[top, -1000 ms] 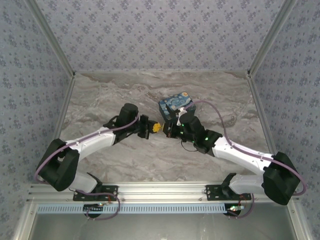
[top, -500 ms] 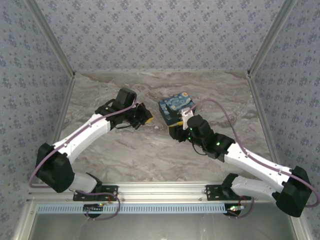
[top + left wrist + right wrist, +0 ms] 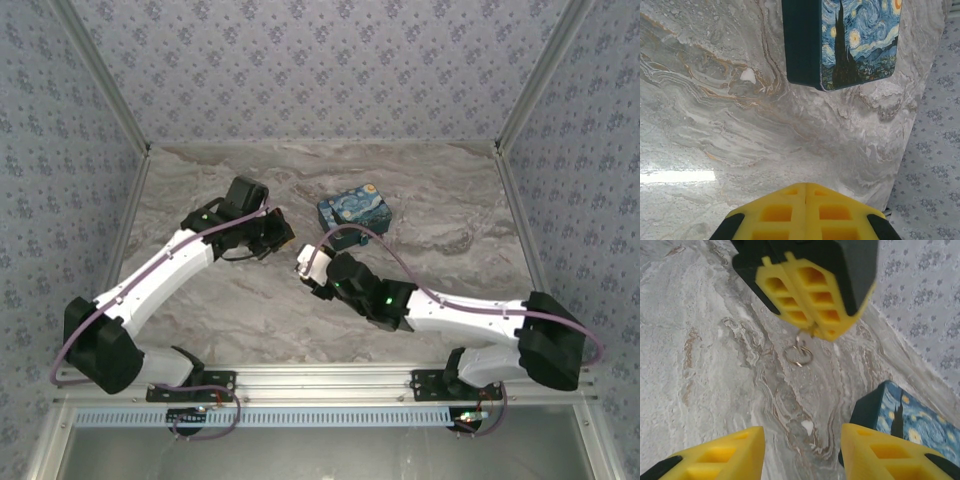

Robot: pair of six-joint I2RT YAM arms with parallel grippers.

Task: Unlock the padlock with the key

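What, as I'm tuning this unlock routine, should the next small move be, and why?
Probably ease the open right end effector forward to the key ring dangling from the shut left end effector; they face each other, with a gap between them.

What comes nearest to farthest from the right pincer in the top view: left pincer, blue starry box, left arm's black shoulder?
1. Left yellow-fingered pincer, just left of the right pincer.
2. Blue rectangular starry-painted box, behind, to the right.
3. Left arm's black shoulder block, far left, near front.

Box (image 3: 353, 213) on the table (image 3: 460, 210), right of left tool (image 3: 288, 236), behind right tool (image 3: 303, 263)
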